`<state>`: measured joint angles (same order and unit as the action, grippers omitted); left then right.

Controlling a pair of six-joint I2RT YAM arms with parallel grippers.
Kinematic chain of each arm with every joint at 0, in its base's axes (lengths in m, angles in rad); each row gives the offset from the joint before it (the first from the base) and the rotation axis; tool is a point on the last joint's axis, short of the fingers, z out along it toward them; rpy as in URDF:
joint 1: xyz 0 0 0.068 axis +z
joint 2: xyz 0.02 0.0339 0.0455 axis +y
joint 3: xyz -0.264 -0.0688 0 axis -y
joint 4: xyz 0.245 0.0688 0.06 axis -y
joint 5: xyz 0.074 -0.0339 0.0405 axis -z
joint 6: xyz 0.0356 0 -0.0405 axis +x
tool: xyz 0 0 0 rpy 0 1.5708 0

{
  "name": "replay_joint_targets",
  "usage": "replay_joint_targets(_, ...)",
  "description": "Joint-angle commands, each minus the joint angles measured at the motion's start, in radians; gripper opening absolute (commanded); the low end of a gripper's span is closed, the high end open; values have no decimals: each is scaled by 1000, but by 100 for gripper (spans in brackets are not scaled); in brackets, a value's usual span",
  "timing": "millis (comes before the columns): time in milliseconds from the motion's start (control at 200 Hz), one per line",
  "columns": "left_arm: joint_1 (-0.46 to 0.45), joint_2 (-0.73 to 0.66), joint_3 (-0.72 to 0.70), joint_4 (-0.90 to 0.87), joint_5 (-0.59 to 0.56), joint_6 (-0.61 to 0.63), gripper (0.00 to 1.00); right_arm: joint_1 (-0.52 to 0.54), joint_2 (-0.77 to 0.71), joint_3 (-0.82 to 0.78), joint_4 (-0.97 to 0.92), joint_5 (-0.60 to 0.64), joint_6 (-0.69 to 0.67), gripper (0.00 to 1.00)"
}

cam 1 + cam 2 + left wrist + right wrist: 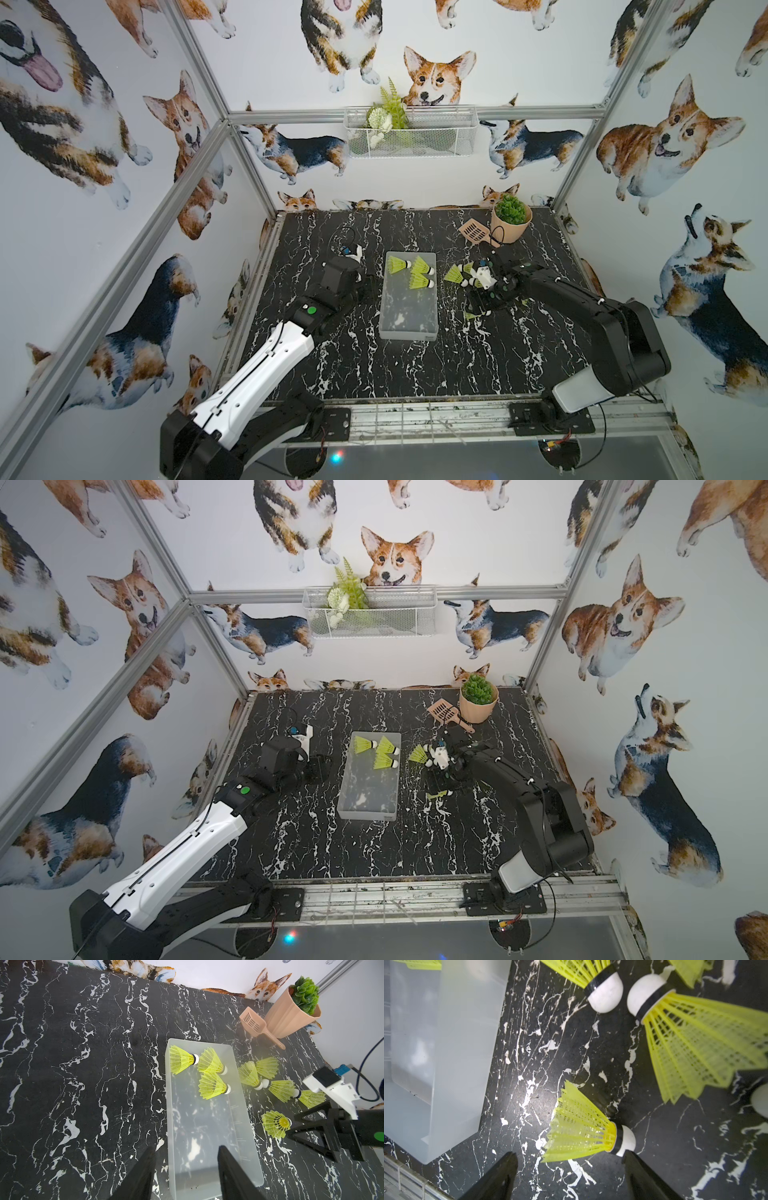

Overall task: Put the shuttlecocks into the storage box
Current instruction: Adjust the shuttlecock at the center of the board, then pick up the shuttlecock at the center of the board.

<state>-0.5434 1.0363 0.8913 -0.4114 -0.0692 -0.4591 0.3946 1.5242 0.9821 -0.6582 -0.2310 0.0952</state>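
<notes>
Black marble-patterned counter (pixel 374 374) carries every task item. Nearest the robot, the shallow translucent frosted-plastic storage box (pixel 409 328) lies lengthwise between the arms; its near half is bare, giving room for further deposits. The left end effector (pixel 187 1149) hangs near the box's left side, jaws about half apart and empty, judged held clear of the box mouth. The right end effector (pixel 569 1153) sits close above the counter on the box's right side, jaws spread wide and gripping nothing. One neon yellow-green plastic shuttlecock with a white tip (pixel 587 1132) lies on its side just ahead of the fingertips, tip close to one finger. The wide spread suits the flared skirt, and the step in hand is judged a grasp approach. Beyond it, four more shuttlecocks (pixel 280 1089) lie clustered on the counter just beside the box. Three shuttlecocks (pixel 419 282) rest in the box's far end. Farthest, a peach pot with green plant (pixel 511 222) and a peach slotted scoop (pixel 473 230) stand in the far right corner.
</notes>
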Motion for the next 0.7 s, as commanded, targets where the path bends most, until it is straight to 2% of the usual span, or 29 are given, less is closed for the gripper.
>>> replay_joint_targets(0, 2, -2, 10, 23, 59, 20, 52, -2, -36, -20, -2, 84, 13, 84)
replay_joint_targets(155, -2, 50, 45, 60, 291, 51, 51, -16, -110, -69, 42, 52, 57, 83)
replay_joint_targets(245, -18, 99, 75, 62, 372, 49, 50, -42, -166, -107, 78, 46, 93, 81)
replay_joint_targets(436, -122, 172, 109, 124, 391, -7, 51, -133, -245, -162, 77, 85, 152, 74)
replay_joint_targets(546, -219, 267, 140, 197, 393, -66, 51, -138, -240, -184, 69, 121, 185, 70)
replay_joint_targets(696, -329, 432, 183, 352, 411, -183, 52, -139, -191, -189, 100, 107, 230, 65)
